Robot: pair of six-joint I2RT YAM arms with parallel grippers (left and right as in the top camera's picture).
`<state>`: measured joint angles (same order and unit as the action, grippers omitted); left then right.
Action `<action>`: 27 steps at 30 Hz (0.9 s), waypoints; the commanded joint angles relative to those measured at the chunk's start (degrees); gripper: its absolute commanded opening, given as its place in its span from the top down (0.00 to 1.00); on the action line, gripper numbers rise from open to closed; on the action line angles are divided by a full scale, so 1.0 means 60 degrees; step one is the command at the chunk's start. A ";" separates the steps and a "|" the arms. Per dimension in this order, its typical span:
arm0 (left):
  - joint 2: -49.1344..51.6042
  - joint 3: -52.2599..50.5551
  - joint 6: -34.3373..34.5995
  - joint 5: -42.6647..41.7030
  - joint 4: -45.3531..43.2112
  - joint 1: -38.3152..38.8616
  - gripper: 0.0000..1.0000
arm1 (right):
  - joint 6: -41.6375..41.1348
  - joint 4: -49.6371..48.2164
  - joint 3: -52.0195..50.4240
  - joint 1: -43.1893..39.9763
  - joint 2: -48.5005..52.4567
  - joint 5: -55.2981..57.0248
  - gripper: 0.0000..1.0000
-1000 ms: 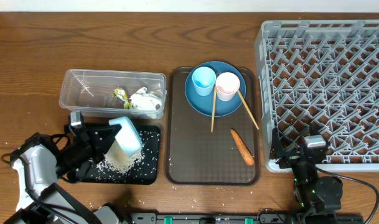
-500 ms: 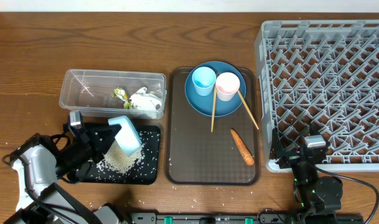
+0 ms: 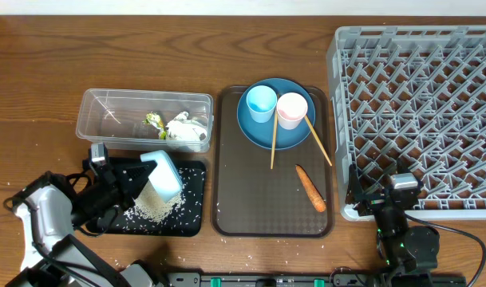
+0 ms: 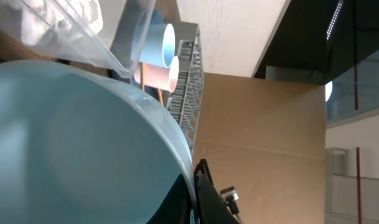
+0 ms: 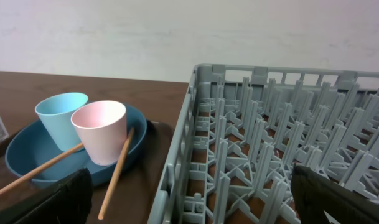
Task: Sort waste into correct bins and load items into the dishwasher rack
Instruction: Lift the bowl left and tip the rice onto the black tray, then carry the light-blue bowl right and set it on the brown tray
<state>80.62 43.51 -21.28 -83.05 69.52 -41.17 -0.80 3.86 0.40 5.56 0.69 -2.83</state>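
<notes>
- Left fingers (image 3: 136,178) are clamped on the bowl (image 3: 161,174), which is tipped over the black tray (image 3: 193,225) near the table's (image 3: 35,96) front-left corner.
- Rice (image 3: 153,209) lies heaped on that tray, so the emptying looks nearly done.
- Paper (image 3: 187,129) and wrapper (image 3: 154,122) sit in the tub (image 3: 95,119) just behind it. That part looks sorted.
- The carrot (image 3: 310,188) lies on the brown tray (image 3: 258,209) mid-table, not binned yet.
- The plate (image 3: 262,134) carries the blue cup (image 3: 261,102) and pink cup (image 3: 291,109), with the chopsticks (image 3: 274,147) leaning on it.
- The rack (image 3: 418,96) at the right edge holds nothing, so loading hasn't begun.
- Right fingers (image 5: 55,199) are spread wide and grip nothing, by the rack's front corner.
</notes>
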 commanded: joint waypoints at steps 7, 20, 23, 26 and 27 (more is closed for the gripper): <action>-0.1705 0.1683 0.1086 0.1490 -0.0029 0.1147 0.94 | 0.0076 0.0036 -0.0015 -0.0058 -0.0051 0.0004 0.01; -0.4069 0.1796 0.6273 0.6772 -0.2965 0.6521 0.94 | 0.0076 0.0036 -0.0015 -0.0058 -0.0051 0.0004 0.01; -0.4156 0.1792 0.6889 0.7865 -0.3268 0.8080 0.94 | 0.0076 0.0036 -0.0015 -0.0058 -0.0051 0.0004 0.01; -0.4087 0.1789 0.7377 0.8987 -0.3442 0.9493 0.94 | 0.0076 0.0036 -0.0015 -0.0058 -0.0051 0.0004 0.01; -0.4033 0.1789 0.7522 0.9373 -0.3515 0.9996 0.94 | 0.0076 0.0036 -0.0015 -0.0058 -0.0051 0.0004 0.01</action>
<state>56.16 53.17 17.89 -38.20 49.23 12.19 -0.80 3.86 0.40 5.56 0.69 -2.83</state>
